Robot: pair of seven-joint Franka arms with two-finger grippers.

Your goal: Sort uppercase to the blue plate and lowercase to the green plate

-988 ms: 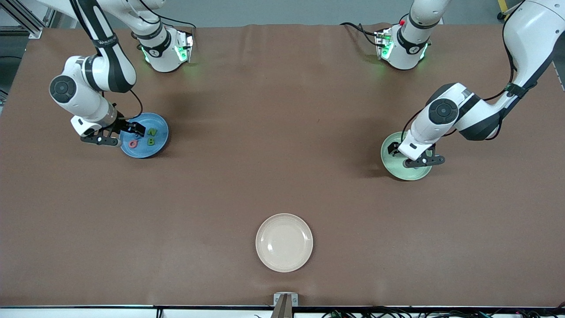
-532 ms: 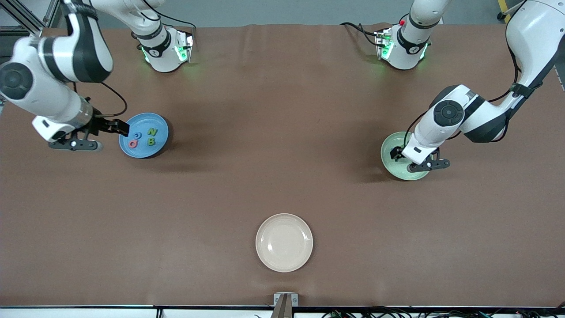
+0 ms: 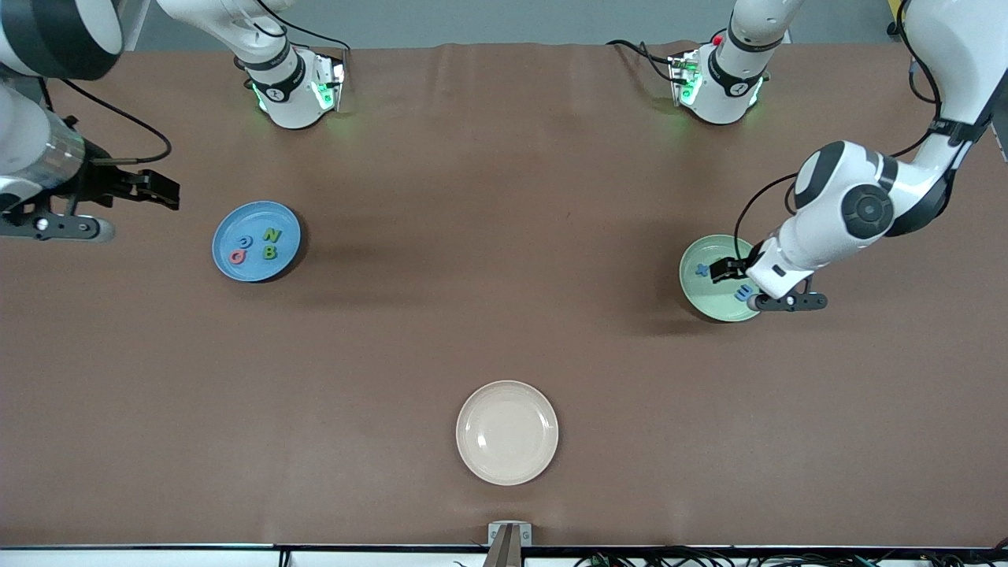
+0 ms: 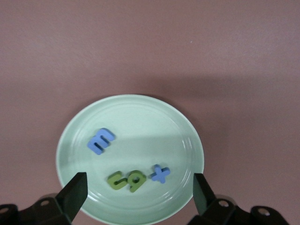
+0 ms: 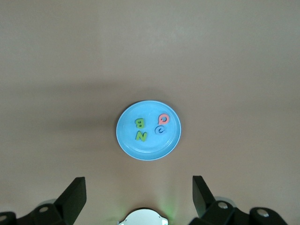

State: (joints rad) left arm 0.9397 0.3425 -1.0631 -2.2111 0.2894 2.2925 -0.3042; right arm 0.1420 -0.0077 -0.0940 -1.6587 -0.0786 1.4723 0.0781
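The blue plate (image 3: 257, 272) (image 5: 148, 150) holds uppercase letters: green N (image 3: 272, 235) (image 5: 141, 136), green B (image 3: 269, 252) (image 5: 139, 123), red Q (image 3: 237, 255) (image 5: 163, 118) and a small blue one (image 3: 246, 242) (image 5: 160, 130). On the green plate (image 3: 713, 305) (image 4: 140, 117) lie lowercase letters: a blue m (image 3: 742, 294) (image 4: 101, 141), a blue cross-shaped one (image 3: 702, 269) (image 4: 160, 174) and two touching green ones (image 4: 126, 180). My left gripper (image 3: 738, 286) (image 4: 139, 174) hangs open and empty over the green plate's edge. My right gripper (image 3: 142, 214) (image 5: 138, 178) is open and empty, high over the table beside the blue plate.
A cream plate (image 3: 507, 432) with nothing on it sits near the front camera, midway along the table. The two arm bases (image 3: 295, 87) (image 3: 717, 83) stand at the table's back edge. Brown cloth covers the table.
The right gripper has risen and drawn away from the blue plate toward the table's end. The left gripper has lifted and shifted off the green plate's middle, uncovering its letters. Both stayed open.
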